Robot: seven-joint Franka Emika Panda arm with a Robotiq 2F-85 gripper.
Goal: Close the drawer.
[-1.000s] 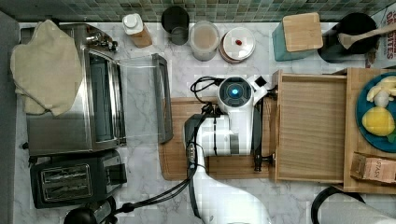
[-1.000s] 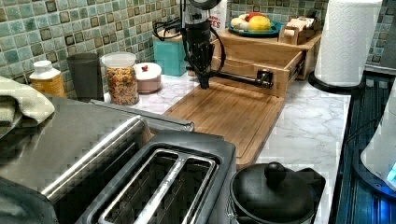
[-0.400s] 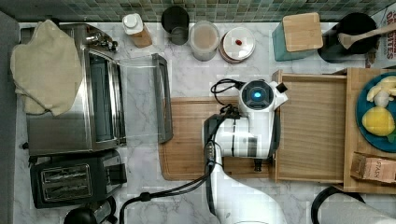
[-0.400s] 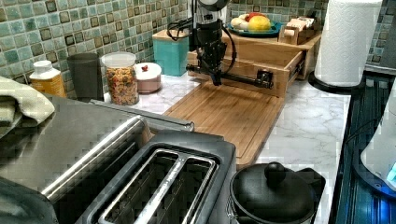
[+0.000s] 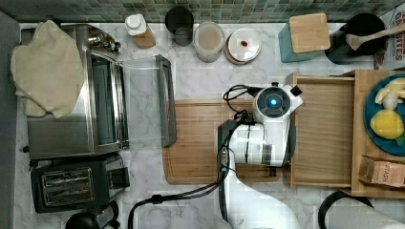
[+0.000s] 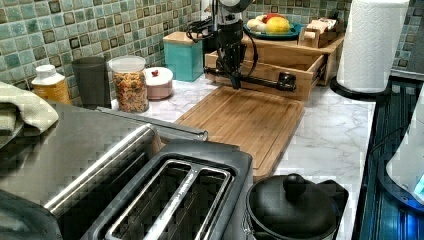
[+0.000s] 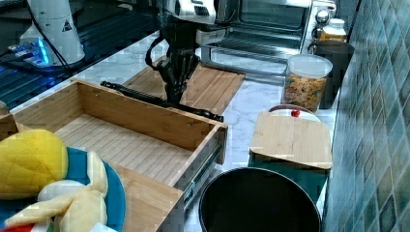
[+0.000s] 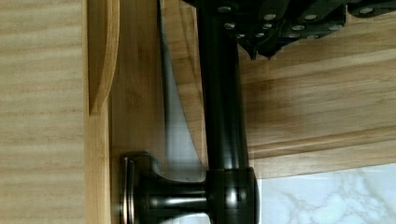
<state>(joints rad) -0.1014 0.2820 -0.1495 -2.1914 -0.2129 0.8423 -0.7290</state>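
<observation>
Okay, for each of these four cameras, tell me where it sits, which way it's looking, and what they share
Top view: overhead, looking straight down; the arm covers the drawer front.
Left view: low behind the toaster, facing along the counter toward the gripper.
Right view: beside the fruit plate, facing back toward the toaster oven.
Wrist view: on the arm, close on the drawer handle.
Shared: left and right views both show the handle.

White marble counter (image 5: 200,81) under a green mosaic-tile wall (image 6: 45,35).
</observation>
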